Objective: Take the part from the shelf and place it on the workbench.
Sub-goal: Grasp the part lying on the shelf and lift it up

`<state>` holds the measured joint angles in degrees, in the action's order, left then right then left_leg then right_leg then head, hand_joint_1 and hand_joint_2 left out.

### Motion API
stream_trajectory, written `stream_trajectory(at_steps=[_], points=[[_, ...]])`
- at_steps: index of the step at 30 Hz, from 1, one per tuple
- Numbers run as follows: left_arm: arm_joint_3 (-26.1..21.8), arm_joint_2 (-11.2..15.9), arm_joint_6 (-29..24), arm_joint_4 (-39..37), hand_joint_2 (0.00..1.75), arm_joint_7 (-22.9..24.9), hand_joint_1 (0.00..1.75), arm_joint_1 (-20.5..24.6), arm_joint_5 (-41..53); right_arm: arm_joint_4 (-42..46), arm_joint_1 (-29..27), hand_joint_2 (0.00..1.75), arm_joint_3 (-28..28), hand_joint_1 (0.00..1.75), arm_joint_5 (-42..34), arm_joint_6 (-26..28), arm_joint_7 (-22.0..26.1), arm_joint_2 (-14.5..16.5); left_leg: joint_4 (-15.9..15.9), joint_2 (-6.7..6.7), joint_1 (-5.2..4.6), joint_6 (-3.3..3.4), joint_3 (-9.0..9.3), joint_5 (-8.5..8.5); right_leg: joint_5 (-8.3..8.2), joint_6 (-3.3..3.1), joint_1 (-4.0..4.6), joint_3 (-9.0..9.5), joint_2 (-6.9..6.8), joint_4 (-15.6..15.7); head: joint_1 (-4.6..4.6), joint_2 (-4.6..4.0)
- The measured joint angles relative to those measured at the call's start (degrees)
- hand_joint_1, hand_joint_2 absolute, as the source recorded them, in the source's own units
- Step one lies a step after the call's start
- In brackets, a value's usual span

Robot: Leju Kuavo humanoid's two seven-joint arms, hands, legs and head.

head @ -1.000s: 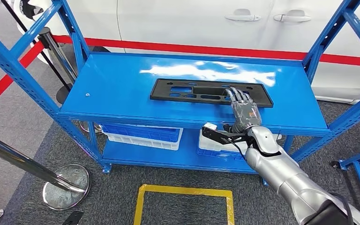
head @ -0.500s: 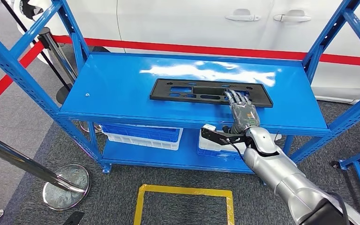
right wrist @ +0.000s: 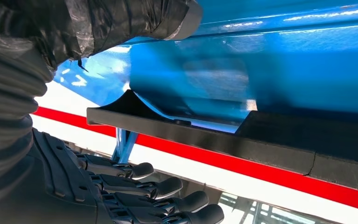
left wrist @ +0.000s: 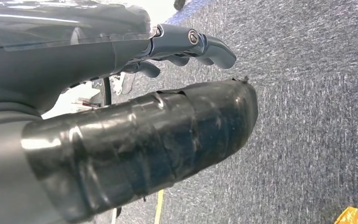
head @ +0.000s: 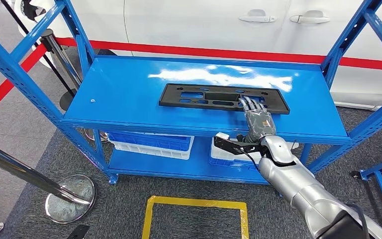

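Since the earlier frames, the right robot hand [head: 257, 115] has barely moved, while the black part [head: 219, 97] has stayed in place. Head view: the part lies flat on the top deck of the blue shelf [head: 124, 94], right of centre. The right robot hand reaches over the front edge, its fingers extended and resting on the part's near right edge, holding nothing. White bins [head: 149, 143] sit on the lower deck. Left wrist view: the left robot hand [left wrist: 177, 51] hangs over grey carpet [left wrist: 307, 116], its fingers extended, holding nothing. Right wrist view: the right robot hand [right wrist: 121, 191] shows straight, spread fingers [right wrist: 168, 185] beside the part's dark edge [right wrist: 205, 140], with the thumb [right wrist: 121, 18] on the opposite side of that edge and nothing gripped.
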<state>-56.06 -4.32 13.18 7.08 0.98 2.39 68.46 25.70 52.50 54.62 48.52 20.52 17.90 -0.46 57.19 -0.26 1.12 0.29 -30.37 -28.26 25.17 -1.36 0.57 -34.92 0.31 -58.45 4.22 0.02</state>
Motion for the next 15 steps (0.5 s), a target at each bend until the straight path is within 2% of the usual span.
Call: stream_trajectory(at_steps=[15], points=[[0.0,-0.02,0.26,0.0,0.0,-0.31,0.0,0.03,-0.02,0.0,0.04,1.75,0.0,0.0,0.0,-0.72,0.01,0.88,0.0,0.0,0.0,0.0,0.0,0.0,0.0,0.0,0.0,0.0,0.0,0.0,0.0,0.0]])
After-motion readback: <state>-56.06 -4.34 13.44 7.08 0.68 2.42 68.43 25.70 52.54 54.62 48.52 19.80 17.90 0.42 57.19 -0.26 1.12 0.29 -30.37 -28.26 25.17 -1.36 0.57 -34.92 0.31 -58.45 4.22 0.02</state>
